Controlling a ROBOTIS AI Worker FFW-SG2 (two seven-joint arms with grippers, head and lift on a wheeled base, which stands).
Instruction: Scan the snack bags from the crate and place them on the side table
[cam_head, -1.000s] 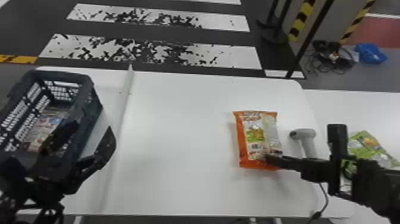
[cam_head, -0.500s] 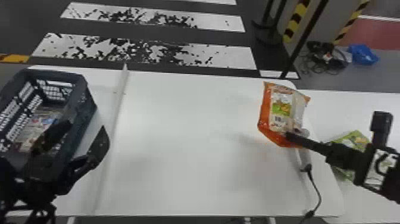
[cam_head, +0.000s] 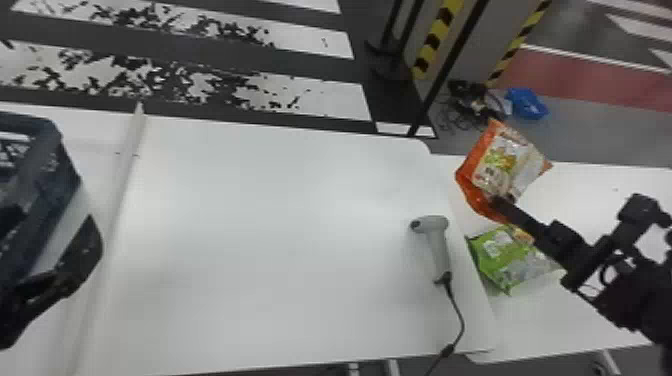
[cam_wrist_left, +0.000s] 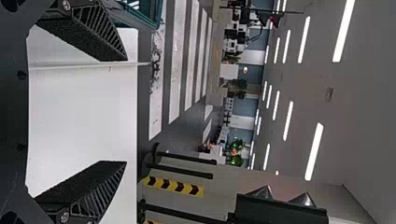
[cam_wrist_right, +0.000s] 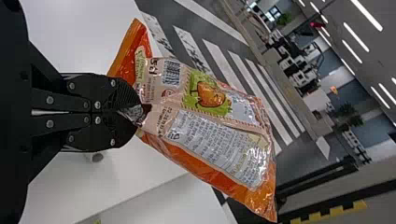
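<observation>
**Orange foil snack bag (cam_wrist_right: 210, 121) held over white side table (cam_head: 575, 320)**

The bag is in the air above the side table's left part, just beyond the main table's right edge. The black right gripper (cam_wrist_right: 141, 112) pinches it by the near edge, probably so the body stays free to be laid down. Its printed face is turned up towards the head, a pose that would suit scanning.

The foil is glossy and creased, puckered at the grip, with orange ends, a barcode, a cartoon figure on a green patch and a pale text panel.

Below it, a green snack bag (cam_head: 505, 260) lies by the side table's left edge, presumably already scanned. The grey handheld scanner (cam_head: 437, 240) rests near the right edge of the white main table (cam_head: 275, 250), likely to meet bags on their way across. The black left gripper (cam_wrist_left: 126, 111), fingers spread and empty, waits beside the dark plastic crate (cam_head: 45, 185).
</observation>
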